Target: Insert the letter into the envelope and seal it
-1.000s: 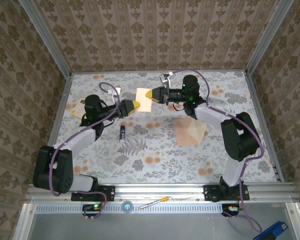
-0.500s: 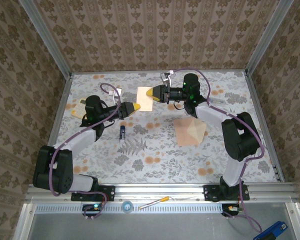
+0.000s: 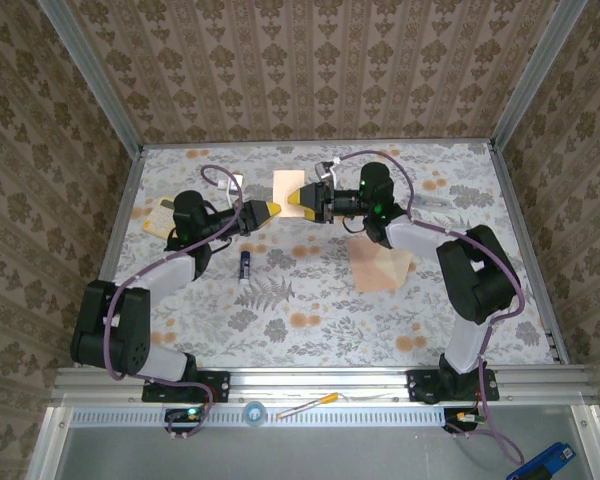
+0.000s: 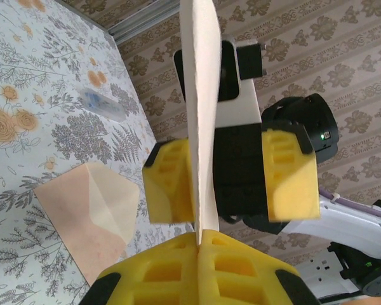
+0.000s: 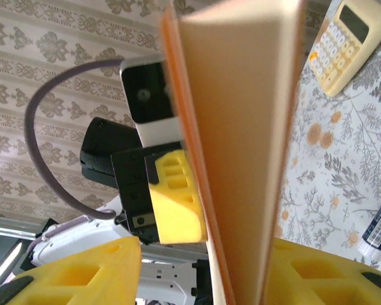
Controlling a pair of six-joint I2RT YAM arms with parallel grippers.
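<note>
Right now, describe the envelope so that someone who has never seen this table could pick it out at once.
On the floral table, look a little right of centre. The envelope lies flat there, a salmon-pink rectangle. Unlike the letter, a plain sheet held up in the air further back, it has a pointed flap with a paler face.

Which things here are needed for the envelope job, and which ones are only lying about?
Needed: plain salmon-pink paper letter, held in the air; flapped salmon-pink paper envelope, on the flowered table.
Lying about: cream plastic calculator; small blue-and-white tube.
</note>
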